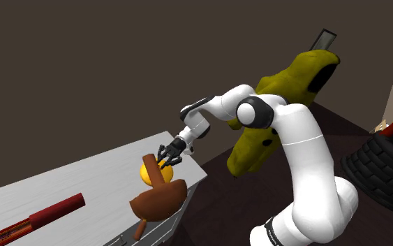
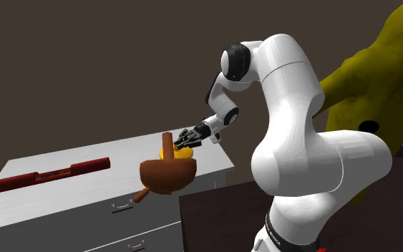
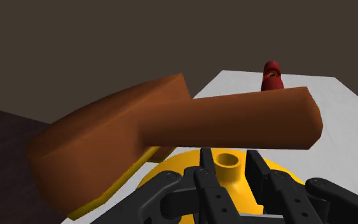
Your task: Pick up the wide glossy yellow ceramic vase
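Observation:
A wide glossy yellow vase (image 1: 147, 173) (image 2: 184, 152) (image 3: 168, 175) with a short narrow neck stands near the corner of a grey cabinet top (image 1: 83, 175). My black gripper (image 1: 165, 159) (image 2: 186, 140) (image 3: 228, 167) comes down on it from the arm's side, and its fingers (image 3: 206, 173) are open around the neck, one on each side. A brown bowl-like thing (image 1: 158, 201) (image 2: 167, 175) (image 3: 101, 146) with a thick stick-like handle sits right against the vase and hides part of its body.
A long dark red cylinder (image 1: 48, 210) (image 2: 49, 174) (image 3: 272, 75) lies farther along the cabinet top. The cabinet has drawers (image 2: 123, 206). A big olive-yellow shape (image 1: 285, 91) (image 2: 379, 79) and a dark ribbed object (image 1: 383, 164) stand on the floor behind the arm.

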